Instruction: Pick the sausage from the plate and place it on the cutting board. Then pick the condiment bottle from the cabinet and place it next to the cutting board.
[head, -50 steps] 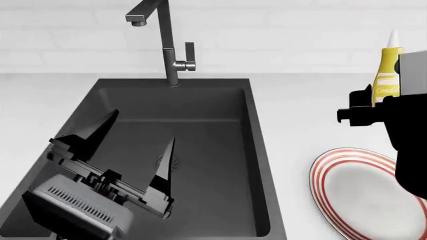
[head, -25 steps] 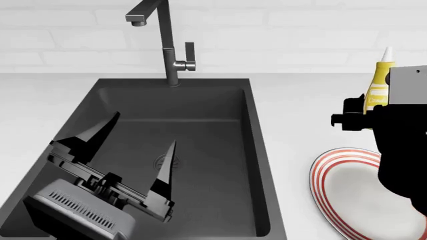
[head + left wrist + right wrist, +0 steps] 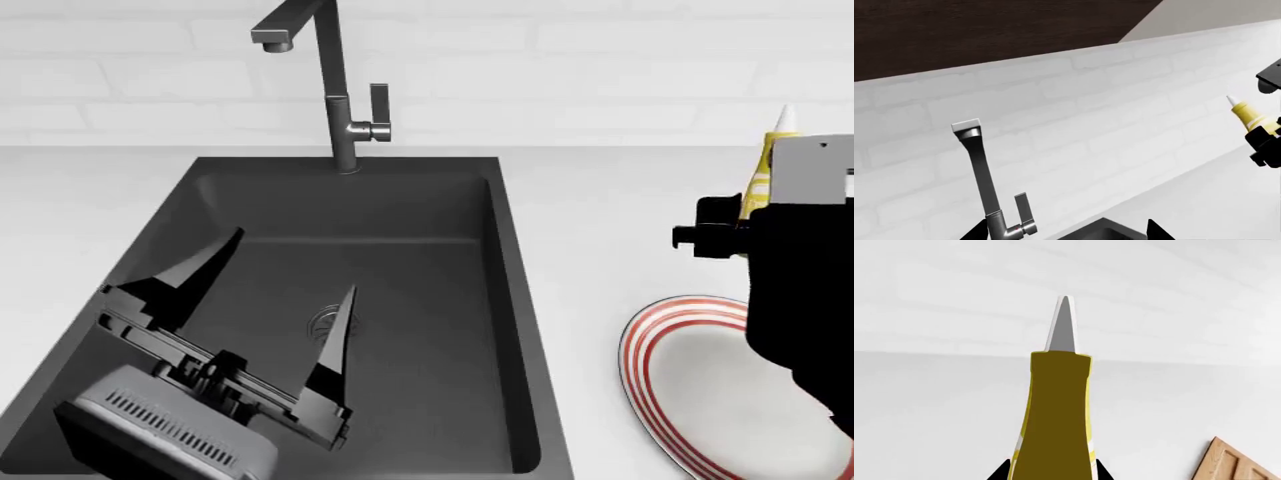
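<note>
My right gripper (image 3: 1052,471) is shut on the yellow condiment bottle (image 3: 1054,410), one finger on each side of its body. The bottle (image 3: 761,170) stands upright with its white nozzle up, held over the counter beyond the plate (image 3: 667,370). The right wrist block hides most of it in the head view. The bottle (image 3: 1247,114) also shows in the left wrist view. The striped plate's visible part is bare. A corner of the wooden cutting board (image 3: 1237,465) shows in the right wrist view. The sausage is out of view. My left gripper (image 3: 280,300) hangs open over the sink, holding nothing.
A dark sink (image 3: 427,300) fills the middle of the white counter, with a tall grey faucet (image 3: 334,90) at its back edge. A white brick wall (image 3: 574,60) runs behind the counter. In the left wrist view a dark cabinet (image 3: 987,30) hangs above the wall.
My right arm has shifted slightly with the bottle, and its wrist block now covers more of the bottle in the head view. The left gripper has barely moved.
</note>
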`<state>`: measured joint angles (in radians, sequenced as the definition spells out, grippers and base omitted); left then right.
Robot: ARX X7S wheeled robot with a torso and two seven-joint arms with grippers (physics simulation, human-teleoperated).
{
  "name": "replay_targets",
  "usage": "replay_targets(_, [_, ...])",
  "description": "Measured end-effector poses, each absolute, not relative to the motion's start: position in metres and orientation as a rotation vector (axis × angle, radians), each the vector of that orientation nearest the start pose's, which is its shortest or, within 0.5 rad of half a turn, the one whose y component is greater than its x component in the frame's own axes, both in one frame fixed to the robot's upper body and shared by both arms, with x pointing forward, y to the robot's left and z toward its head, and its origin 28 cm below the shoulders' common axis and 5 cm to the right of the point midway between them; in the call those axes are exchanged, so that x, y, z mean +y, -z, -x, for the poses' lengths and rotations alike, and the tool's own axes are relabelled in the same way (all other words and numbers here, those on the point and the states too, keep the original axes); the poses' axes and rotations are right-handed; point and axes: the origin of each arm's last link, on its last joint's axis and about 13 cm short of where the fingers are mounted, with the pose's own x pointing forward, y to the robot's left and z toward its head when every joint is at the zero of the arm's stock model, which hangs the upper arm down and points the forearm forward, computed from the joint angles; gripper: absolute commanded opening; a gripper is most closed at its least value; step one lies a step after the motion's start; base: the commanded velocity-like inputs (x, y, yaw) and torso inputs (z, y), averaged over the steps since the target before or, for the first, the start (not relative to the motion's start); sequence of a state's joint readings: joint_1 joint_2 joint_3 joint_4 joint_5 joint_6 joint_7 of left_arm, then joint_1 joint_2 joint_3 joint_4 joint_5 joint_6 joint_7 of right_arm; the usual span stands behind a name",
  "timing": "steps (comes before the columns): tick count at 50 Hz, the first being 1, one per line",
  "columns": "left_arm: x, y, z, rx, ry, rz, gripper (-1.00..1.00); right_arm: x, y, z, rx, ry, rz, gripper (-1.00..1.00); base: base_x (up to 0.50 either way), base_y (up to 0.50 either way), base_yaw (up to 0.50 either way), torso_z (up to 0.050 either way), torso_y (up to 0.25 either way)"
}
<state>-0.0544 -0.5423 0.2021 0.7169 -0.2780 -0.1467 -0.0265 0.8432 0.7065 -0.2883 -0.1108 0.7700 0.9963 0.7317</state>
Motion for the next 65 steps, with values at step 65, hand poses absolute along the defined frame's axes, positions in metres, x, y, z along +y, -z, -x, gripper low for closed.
replay_targets(65, [0.230, -0.157, -0.175, -0.513, 0.439, -0.239, 1.00, -0.210, -0.143, -0.319, 0.121, 0.684, 0.228, -1.00, 0.00, 0.00, 0.00, 0.000, 0.000])
